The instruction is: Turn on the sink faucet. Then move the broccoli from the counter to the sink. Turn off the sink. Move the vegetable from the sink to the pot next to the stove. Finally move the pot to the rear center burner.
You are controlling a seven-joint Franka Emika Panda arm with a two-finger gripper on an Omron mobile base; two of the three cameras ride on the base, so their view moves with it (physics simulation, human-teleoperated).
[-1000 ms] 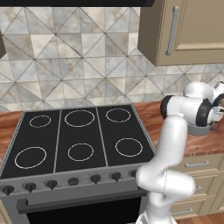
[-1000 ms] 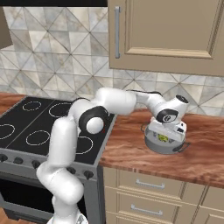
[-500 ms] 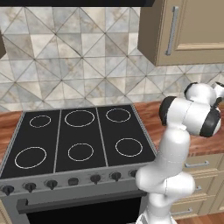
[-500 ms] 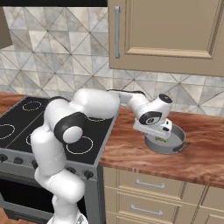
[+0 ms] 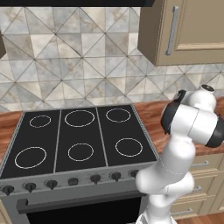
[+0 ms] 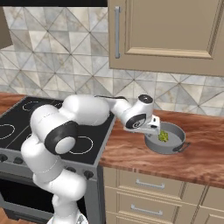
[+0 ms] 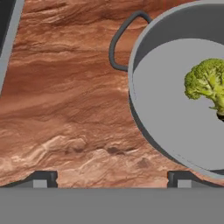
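I'm hovering with jaws spread beside the pot (image 7: 175, 113), broccoli (image 7: 206, 83) lying inside, lining up on its handle (image 7: 122, 39) for the burner move.

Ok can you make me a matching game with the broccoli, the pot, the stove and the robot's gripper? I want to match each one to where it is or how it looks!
Things:
1. broccoli
2. pot
3. stove
4. gripper

Places or states:
A. black top with six ring burners
B. open, over the wooden counter beside the pot
C. lying inside the pot
D. grey, on the counter to the right of the stove

Pairs: 1-C, 2-D, 3-A, 4-B
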